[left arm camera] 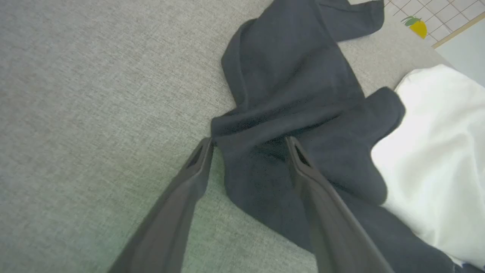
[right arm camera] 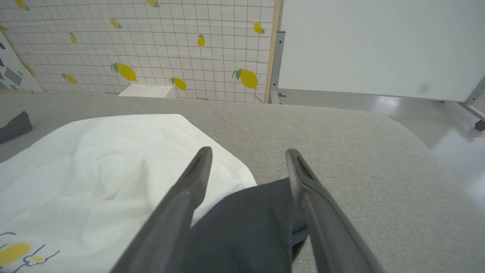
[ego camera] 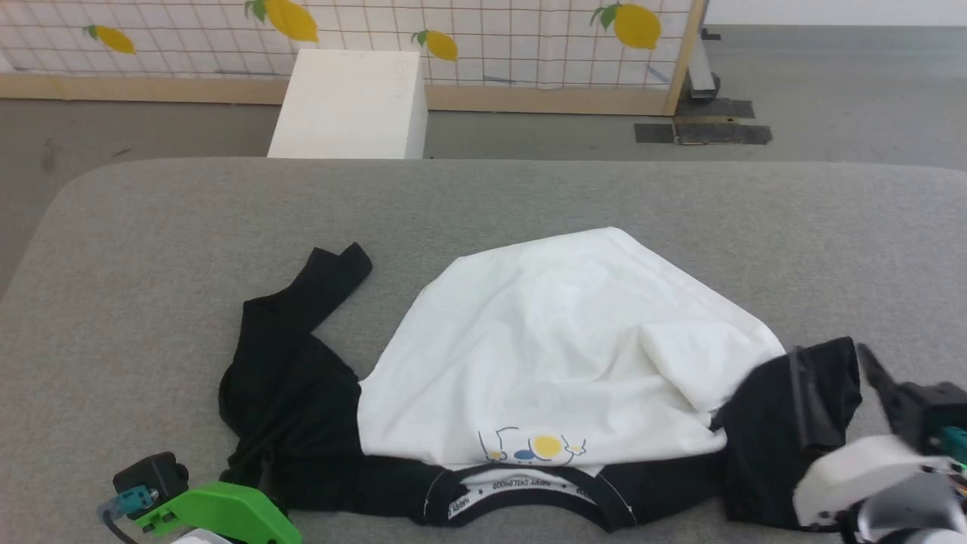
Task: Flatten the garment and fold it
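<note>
The garment (ego camera: 559, 355) lies bunched on the grey worktop (ego camera: 483, 196), and the left gripper (left arm camera: 248, 141) and right gripper (right arm camera: 248, 151) hang over its black sleeves (left arm camera: 295, 76) with jaws wide open, so a pinch too deep could grab two layers and keep it crumpled.

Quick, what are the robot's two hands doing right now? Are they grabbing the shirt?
Left gripper: open, holding nothing, above the shirt's black sleeve.
Right gripper: open, holding nothing, above the other black sleeve.

Grey fabric table (ego camera: 529, 189), rumpled garment (ego camera: 559, 340) on it
</note>
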Robot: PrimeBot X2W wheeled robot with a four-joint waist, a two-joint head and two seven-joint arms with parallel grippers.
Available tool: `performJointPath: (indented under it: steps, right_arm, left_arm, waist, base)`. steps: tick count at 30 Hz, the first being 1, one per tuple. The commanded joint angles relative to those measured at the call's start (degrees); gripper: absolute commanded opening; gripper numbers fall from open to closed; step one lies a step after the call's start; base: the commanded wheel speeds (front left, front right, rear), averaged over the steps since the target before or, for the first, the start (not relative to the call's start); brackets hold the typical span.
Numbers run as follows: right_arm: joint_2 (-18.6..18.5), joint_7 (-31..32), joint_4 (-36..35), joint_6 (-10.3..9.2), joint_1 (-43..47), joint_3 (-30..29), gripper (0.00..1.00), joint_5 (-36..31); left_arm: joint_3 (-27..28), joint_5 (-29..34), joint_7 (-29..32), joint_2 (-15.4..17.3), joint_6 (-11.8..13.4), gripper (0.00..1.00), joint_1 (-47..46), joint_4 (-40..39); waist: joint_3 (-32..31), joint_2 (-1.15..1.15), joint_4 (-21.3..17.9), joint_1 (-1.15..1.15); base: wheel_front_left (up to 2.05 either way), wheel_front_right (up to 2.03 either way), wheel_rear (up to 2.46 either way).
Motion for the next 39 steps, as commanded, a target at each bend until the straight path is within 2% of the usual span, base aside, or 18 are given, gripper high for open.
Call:
performJointPath:
  steps: [1, 6, 9, 13, 16, 21, 32, 33, 34, 35, 39]
  right_arm:
    - [0.03, 0.52, 0.43, -0.09, -1.29, 1.48, 1.00, -1.23]
    - [0.03, 2.42, 2.15, -0.09, -3.49, 5.57, 1.00, -2.24]
    - [0.03, 2.70, 2.41, -0.09, -3.89, 6.30, 1.00, -1.48]
    - [0.03, 2.69, 2.38, -0.09, -3.30, 6.70, 1.00, -0.45]
    - [0.03, 2.63, 2.21, -0.09, -2.98, 6.94, 1.00, 0.01]
    - [0.03, 2.05, 1.84, -0.09, -2.97, 7.20, 1.00, 1.40]
    - [0.03, 1.95, 1.69, -0.09, -1.86, 8.48, 1.00, 3.23]
    - [0.03, 2.22, 1.62, -0.09, -1.58, 8.57, 1.00, 3.65]
    - [0.03, 2.71, 1.47, -0.09, -1.12, 8.65, 1.00, 4.33]
    - [0.03, 3.34, 1.34, -0.09, -0.67, 8.83, 1.00, 4.72]
    - [0.03, 10.90, 0.98, -0.09, 3.21, 10.56, 1.00, 8.60]
  left_arm:
    - [-0.30, -0.10, -1.60, -0.05, -0.83, 1.00, 0.64, -0.34]
    - [-1.51, 2.90, -9.91, -0.61, -2.76, 1.00, -0.12, -0.13]
    - [-3.59, 3.86, -13.05, -1.42, -4.86, 1.00, 0.16, 0.98]
    - [-8.12, 4.00, -10.53, -1.91, -8.20, 1.00, 1.27, 2.51]
    - [-10.72, 3.43, -6.49, -2.20, -9.36, 1.00, 1.81, 2.98]
    - [-11.51, 1.76, -0.91, -3.07, -7.34, 1.00, 0.93, 3.72]
    - [-9.27, -0.73, 2.93, -3.57, -2.81, 1.00, -2.90, 7.66]
    - [-8.96, -0.80, 2.83, -3.43, -2.54, 0.76, -2.86, 7.70]
    - [-8.51, -0.93, 2.46, -3.29, -2.28, 0.10, -2.76, 7.59]
    - [-8.19, -1.08, 2.20, -3.17, -2.21, 0.00, -2.57, 7.43]
    - [-7.15, -1.45, 1.66, -2.05, -2.05, 0.00, -0.93, 6.11]
  waist:
    - [-0.12, 0.00, 1.16, 0.00]
    - [-0.29, 0.00, 4.13, 0.00]
    - [-0.39, 0.00, 5.77, 0.00]
    - [-0.50, 0.00, 7.07, 0.00]
    - [-0.36, 0.00, 7.42, 0.00]
    - [-0.04, 0.00, 6.84, 0.00]
    - [0.88, 0.00, 1.20, 0.00]
    - [0.94, 0.00, 0.71, 0.00]
    - [0.99, 0.00, 0.18, 0.00]
    - [0.99, 0.00, -0.22, 0.00]
    - [0.99, 0.00, -1.42, 0.00]
  base:
    - [0.00, 0.00, 0.00]
    - [0.00, 0.00, 0.00]
    - [0.00, 0.00, 0.00]
    - [0.00, 0.00, 0.00]
    - [0.00, 0.00, 0.00]
    - [0.00, 0.00, 0.00]
    - [0.00, 0.00, 0.00]
    - [0.00, 0.00, 0.00]
    - [0.00, 0.00, 0.00]
    - [0.00, 0.00, 0.00]
    - [0.00, 0.00, 0.00]
